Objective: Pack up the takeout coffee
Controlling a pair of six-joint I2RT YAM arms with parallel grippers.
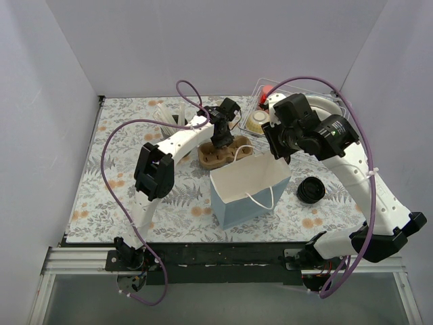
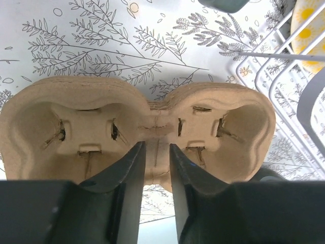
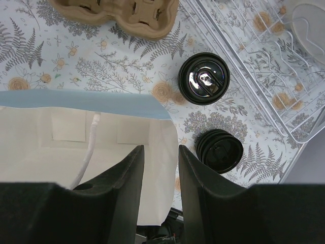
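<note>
The left fingers (image 2: pixel 129 173) are set astride the middle ridge of the empty cup carrier (image 2: pixel 76 117), the right fingers (image 3: pixel 127 175) over the rim of the paper bag (image 3: pixel 61 147); neither grip can be confirmed. Black coffee cup lids are seen on the table (image 3: pixel 101 76) beside the bag, not yet packed.

Top view looks down on the whole table (image 1: pixel 95 196) from behind; both wrist views look down closely, sharing the cup carrier (image 3: pixel 117 15).
</note>
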